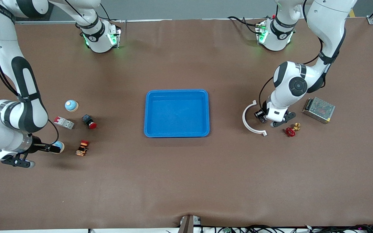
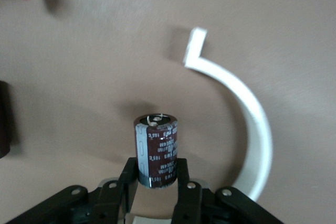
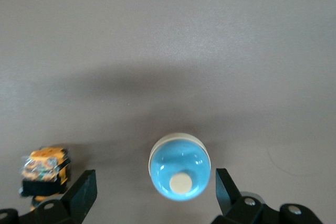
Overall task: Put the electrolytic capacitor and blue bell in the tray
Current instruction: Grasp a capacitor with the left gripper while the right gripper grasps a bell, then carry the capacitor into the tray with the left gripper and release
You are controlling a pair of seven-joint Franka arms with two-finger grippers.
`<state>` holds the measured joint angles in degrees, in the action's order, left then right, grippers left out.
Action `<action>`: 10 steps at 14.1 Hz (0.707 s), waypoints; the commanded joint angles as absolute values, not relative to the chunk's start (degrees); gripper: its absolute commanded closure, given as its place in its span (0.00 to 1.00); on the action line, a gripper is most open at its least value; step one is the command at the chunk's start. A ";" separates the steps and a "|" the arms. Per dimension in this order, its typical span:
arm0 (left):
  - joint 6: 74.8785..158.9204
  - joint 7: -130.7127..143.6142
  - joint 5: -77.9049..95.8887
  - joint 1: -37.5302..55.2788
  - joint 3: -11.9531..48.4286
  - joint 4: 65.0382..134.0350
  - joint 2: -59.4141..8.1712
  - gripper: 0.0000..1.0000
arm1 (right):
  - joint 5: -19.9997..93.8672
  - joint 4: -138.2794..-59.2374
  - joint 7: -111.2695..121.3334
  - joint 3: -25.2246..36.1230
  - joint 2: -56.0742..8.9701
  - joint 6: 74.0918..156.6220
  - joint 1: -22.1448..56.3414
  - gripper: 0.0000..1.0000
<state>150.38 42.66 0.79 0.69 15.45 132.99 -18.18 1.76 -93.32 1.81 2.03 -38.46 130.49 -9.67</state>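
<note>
The bright-blue tray (image 1: 176, 113) lies at the table's middle with nothing in it. My left gripper (image 1: 261, 117) is low over the table toward the left arm's end, inside the white arc. It is shut on the dark electrolytic capacitor (image 2: 156, 150), which stands upright between the fingers (image 2: 184, 179). My right gripper (image 1: 54, 148) is low toward the right arm's end. It is open, with a blue bell (image 1: 59, 146) between its fingers. In the right wrist view the bell (image 3: 180, 166) touches neither finger (image 3: 84, 192). A second blue bell (image 1: 71, 105) sits farther from the front camera.
A white curved strip (image 1: 248, 121), a red valve handle (image 1: 290, 131), a brass fitting (image 1: 297, 126) and a metal mesh box (image 1: 318, 110) lie round the left gripper. A circuit breaker (image 1: 64, 122), a red push button (image 1: 90, 122) and an orange switch (image 1: 82, 148) lie near the right gripper.
</note>
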 commanded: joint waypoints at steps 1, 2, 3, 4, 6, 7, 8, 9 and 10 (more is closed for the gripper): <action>143.55 46.13 0.79 2.10 16.78 129.57 -14.07 1.00 | 1.32 -95.00 2.64 1.49 -39.55 134.54 -10.11 0.00; 140.83 49.27 0.79 3.07 17.31 127.38 -13.98 1.00 | 1.32 -95.36 2.72 1.58 -39.99 135.78 -10.19 0.00; 139.06 52.26 0.70 4.47 17.75 125.35 -14.06 1.00 | 1.32 -95.45 3.42 1.50 -40.60 136.31 -10.37 0.00; 137.82 54.64 0.70 6.31 17.75 123.77 -14.15 1.00 | 1.23 -95.45 4.21 1.49 -40.95 136.93 -10.55 0.00; 137.02 60.26 0.70 10.61 17.75 121.56 -14.94 1.00 | 1.23 -95.45 5.18 1.58 -41.92 137.81 -10.81 0.00; 137.02 63.51 0.79 12.64 17.75 120.42 -15.99 1.00 | 1.23 -95.54 5.62 1.58 -42.10 137.81 -11.07 0.00; 137.02 66.68 0.70 14.66 17.75 118.84 -17.04 1.00 | 1.23 -96.15 5.62 1.58 -42.10 137.81 -11.16 0.00; 137.02 69.84 0.70 16.42 17.75 117.18 -18.18 1.00 | 1.23 -96.59 5.62 1.58 -42.01 137.81 -11.16 0.00; 137.02 72.48 0.70 18.18 17.75 115.24 -19.67 1.00 | 1.23 -97.03 5.63 1.58 -42.01 137.81 -11.16 0.00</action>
<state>138.07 68.07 0.79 15.69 17.95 120.01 -16.13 1.76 -95.89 4.89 2.30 -42.32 137.25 -10.17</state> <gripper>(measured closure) 0.665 0.000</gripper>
